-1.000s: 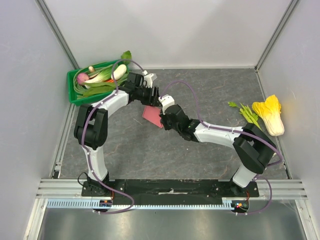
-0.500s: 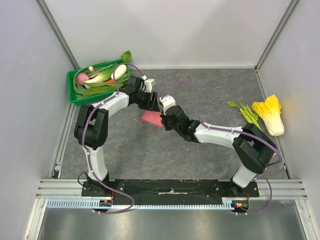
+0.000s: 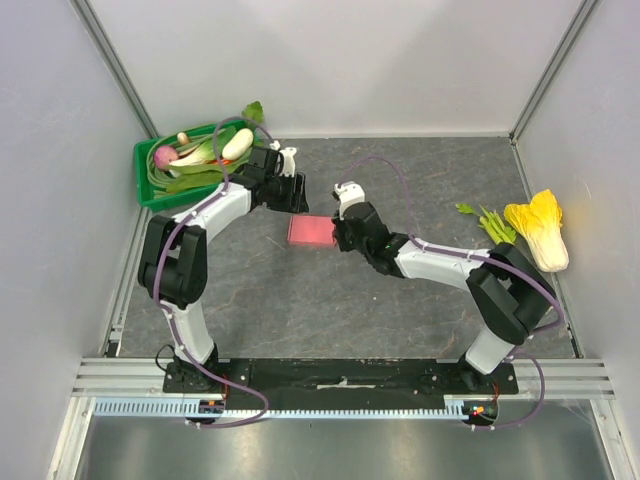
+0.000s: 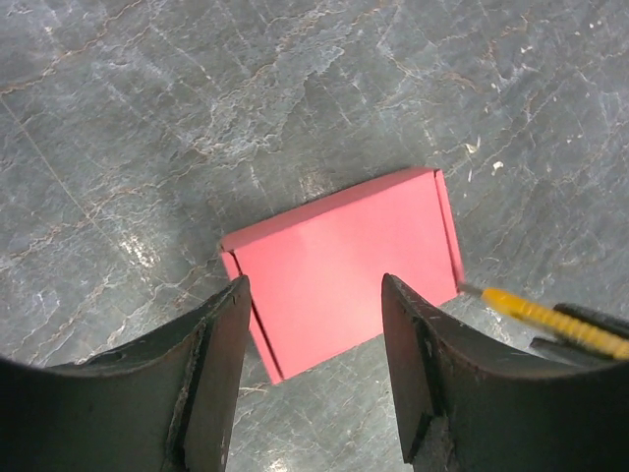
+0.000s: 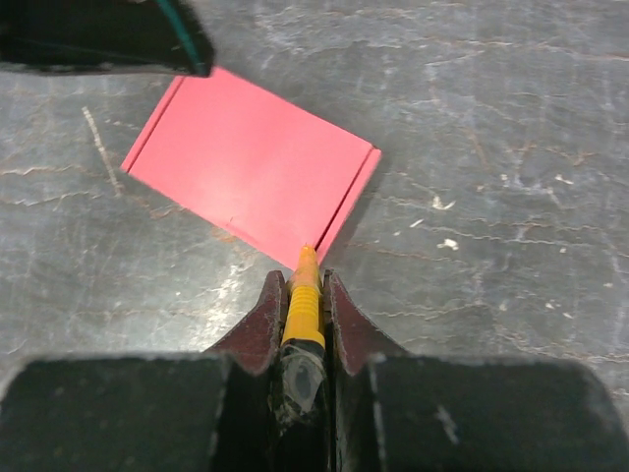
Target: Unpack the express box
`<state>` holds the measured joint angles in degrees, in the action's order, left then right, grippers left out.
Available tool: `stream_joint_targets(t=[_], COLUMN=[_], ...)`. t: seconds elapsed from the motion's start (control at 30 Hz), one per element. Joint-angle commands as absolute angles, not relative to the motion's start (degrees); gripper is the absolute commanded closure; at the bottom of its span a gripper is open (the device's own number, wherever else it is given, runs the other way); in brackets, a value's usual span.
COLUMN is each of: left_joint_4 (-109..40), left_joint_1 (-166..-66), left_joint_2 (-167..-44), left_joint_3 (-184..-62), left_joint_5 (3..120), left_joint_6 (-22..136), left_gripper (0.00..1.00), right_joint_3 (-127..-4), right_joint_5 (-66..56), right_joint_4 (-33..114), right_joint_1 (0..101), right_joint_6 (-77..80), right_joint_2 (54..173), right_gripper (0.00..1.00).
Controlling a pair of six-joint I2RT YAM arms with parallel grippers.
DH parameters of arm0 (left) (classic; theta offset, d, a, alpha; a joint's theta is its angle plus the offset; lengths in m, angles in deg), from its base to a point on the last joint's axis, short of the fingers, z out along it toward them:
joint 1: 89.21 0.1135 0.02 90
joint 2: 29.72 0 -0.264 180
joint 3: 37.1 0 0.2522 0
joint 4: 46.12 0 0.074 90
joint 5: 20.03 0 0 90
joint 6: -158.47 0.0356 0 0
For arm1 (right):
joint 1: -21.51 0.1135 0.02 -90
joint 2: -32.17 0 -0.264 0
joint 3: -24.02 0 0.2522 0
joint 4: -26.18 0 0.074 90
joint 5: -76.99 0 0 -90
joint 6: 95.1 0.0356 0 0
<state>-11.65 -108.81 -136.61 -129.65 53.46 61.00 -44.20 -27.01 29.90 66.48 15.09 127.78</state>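
1. the express box (image 3: pixel 310 231) lies flat on the grey table (image 3: pixel 300 310), lid face up, with the green crate (image 3: pixel 143 175) well apart from it, beyond and to the left.
2. the right gripper (image 5: pixel 303 285) sits just on the near-right of the box, its fingers pinching a yellow cutter (image 5: pixel 303 307). the tip touches the box's edge right where the narrow end flap folds.
3. the left gripper (image 4: pixel 314 285) hangs beyond the box with its fingers spread wide and nothing between them. in its own view the box (image 4: pixel 344 265) shows in the gap, and it looks clear of the pads.
4. the step in hand reads as slitting or prying the end flap. to do it well, the tip should stay in the fold line and travel along it at a low angle, not stab down through the face.
5. the box looks light and the table smooth, so it would likely skid under a push. the left fingers could come down on the far part of the lid to pin it first.
6. the box (image 5: pixel 251 167) is matte pink-red card, thin, rectangular, with crisp edges and a creased flap line at each narrow end. the table is a slate-look sheet with pale veins.
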Motion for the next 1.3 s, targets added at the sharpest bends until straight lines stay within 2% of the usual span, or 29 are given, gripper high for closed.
stream_joint_targets(t=[0.0,0.5,0.97,1.27], left_joint_4=[-11.4,-9.9,-22.2,-21.2], left_joint_1=[-108.4,-108.1,-107.9,-107.9], left_joint_2=[-135.5,-140.5,-141.0,-150.5], left_joint_3=[-130.5,-133.1,-130.7,-138.6], left_joint_5=[56.6,53.0,56.5,51.9], left_joint_6=[57.4,54.3,54.0,51.3], left_gripper=[0.38,0.38,0.34,0.35], right_joint_3=[-44.0,-55.2,-47.8,-47.7], right_joint_5=[-28.4,-27.9,-21.7,-19.2], right_joint_4=[30.6,32.6,34.1,32.9], right_joint_1=[63.3,58.0,58.2,58.7], right_joint_6=[14.4,17.3,19.4,21.3], right_joint_2=[126.9,133.9,125.3,128.0], right_gripper=[1.00,1.00,1.00,1.00])
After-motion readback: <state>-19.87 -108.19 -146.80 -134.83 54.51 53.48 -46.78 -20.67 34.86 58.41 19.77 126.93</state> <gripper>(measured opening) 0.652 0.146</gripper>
